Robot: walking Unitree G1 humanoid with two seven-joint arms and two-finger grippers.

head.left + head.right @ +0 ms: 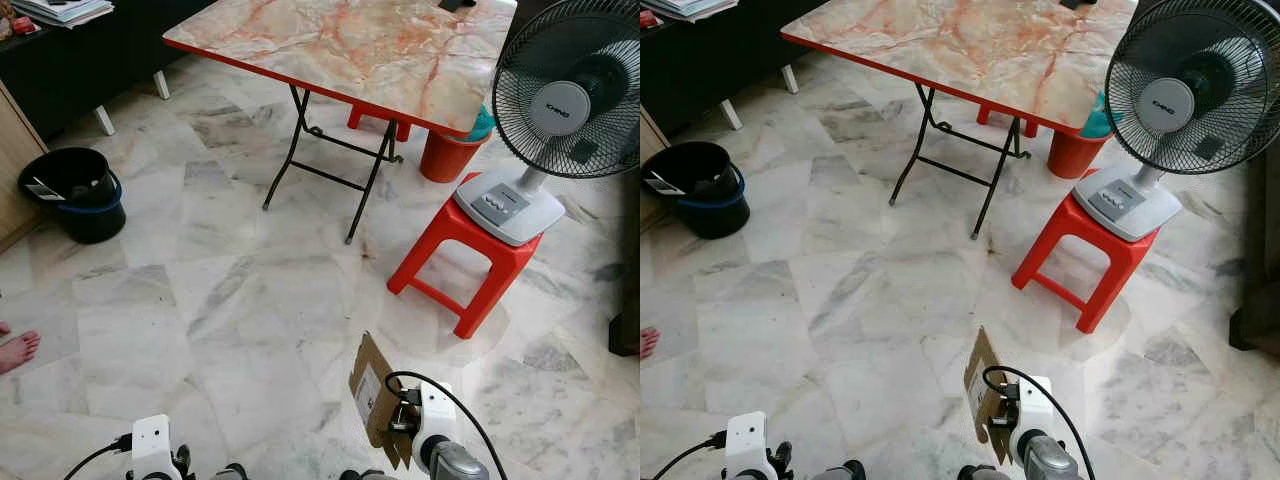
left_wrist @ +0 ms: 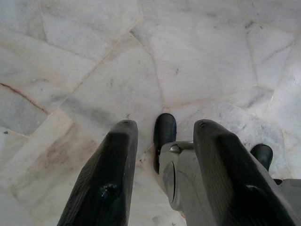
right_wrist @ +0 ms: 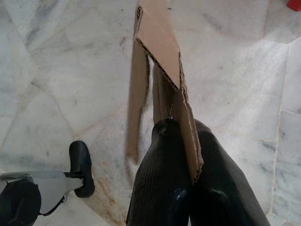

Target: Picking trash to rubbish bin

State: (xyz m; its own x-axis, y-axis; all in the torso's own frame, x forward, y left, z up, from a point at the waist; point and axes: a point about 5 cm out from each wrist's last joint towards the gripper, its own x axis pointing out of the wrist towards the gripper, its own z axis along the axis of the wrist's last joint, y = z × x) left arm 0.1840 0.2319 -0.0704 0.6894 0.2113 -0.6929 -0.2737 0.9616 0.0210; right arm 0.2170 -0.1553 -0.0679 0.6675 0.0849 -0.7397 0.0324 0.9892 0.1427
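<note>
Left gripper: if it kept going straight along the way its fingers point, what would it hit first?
Probably the marble floor. The left gripper is open and empty, pointing down at bare tiles, though the robot's black foot lies close to that line; depth is unclear.

- A flattened piece of brown cardboard (image 1: 373, 398), torn along its edges and bearing a white label, is held upright above the marble floor, pinched between the closed fingers of the right gripper (image 3: 188, 188).
- A black rubbish bin (image 1: 73, 192), round and open-topped, is stood on the floor by a wooden cabinet, well apart from the cardboard.
</note>
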